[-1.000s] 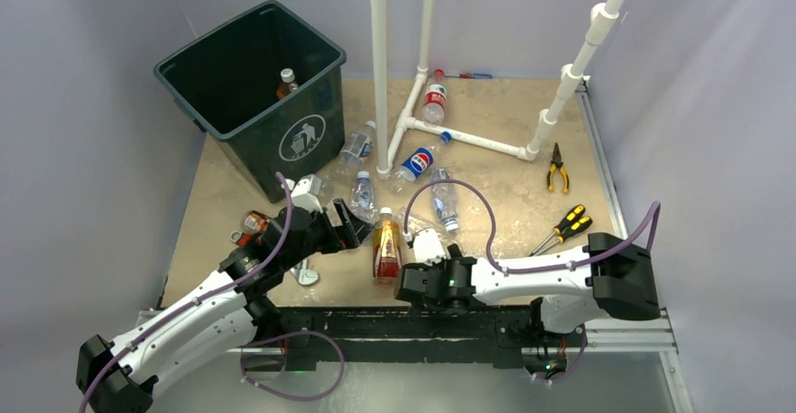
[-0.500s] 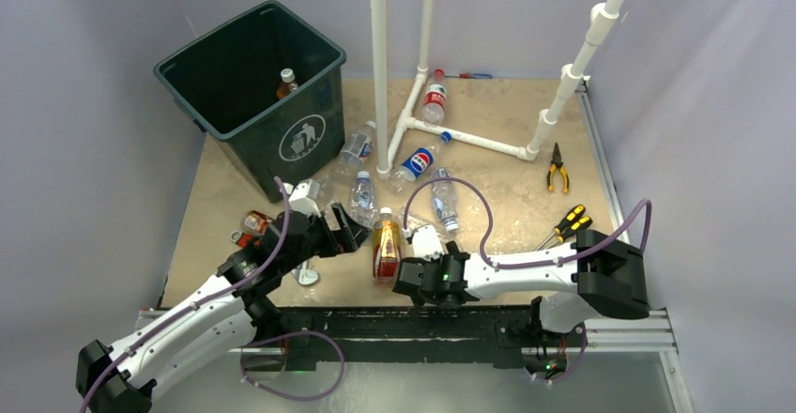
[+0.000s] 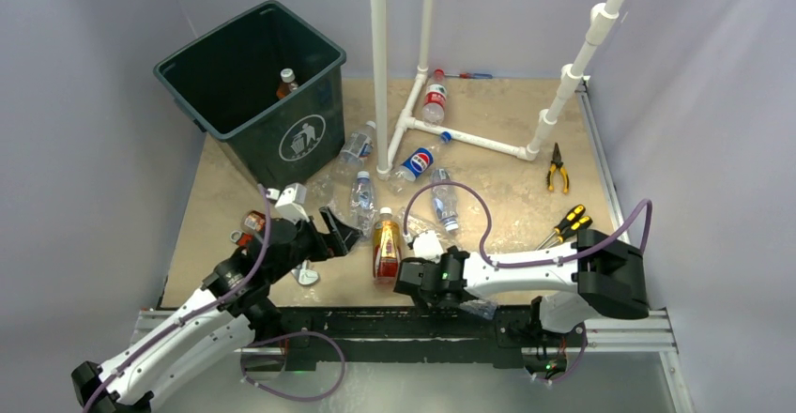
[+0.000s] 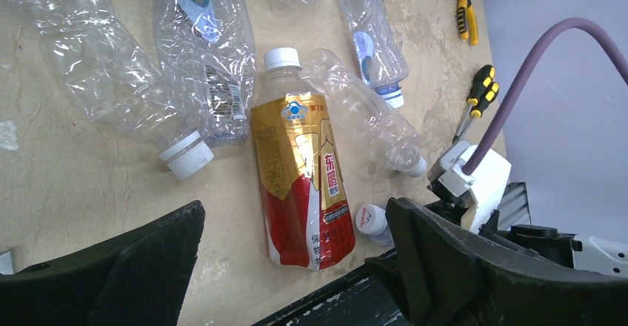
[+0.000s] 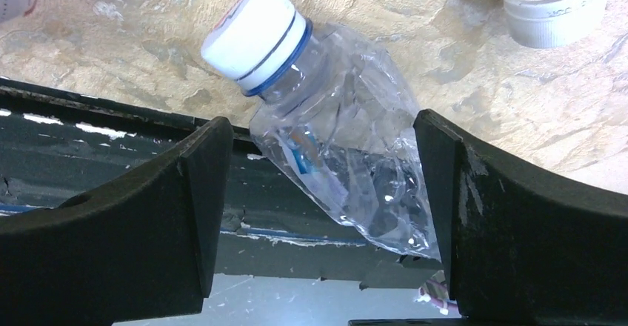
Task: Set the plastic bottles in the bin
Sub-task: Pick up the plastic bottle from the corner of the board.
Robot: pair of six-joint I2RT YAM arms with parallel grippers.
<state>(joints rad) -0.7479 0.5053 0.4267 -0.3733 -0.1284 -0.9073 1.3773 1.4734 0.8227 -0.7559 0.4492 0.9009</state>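
the dark green square plastic bin (image 3: 252, 84) stands at the far left corner with one brown bottle (image 3: 286, 83) inside. the left gripper (image 4: 296, 209) hovers with its fingers spread wide and empty over the gold-and-red labelled bottle with a white cap (image 4: 302, 181), which lies on the tan table (image 3: 497, 178) among crumpled clear bottles (image 4: 111, 96). the right gripper (image 5: 322, 122) has its fingers apart around a crumpled clear plastic bottle with a white cap (image 5: 333, 148). this bottle lies across the table's near edge and touches only one finger.
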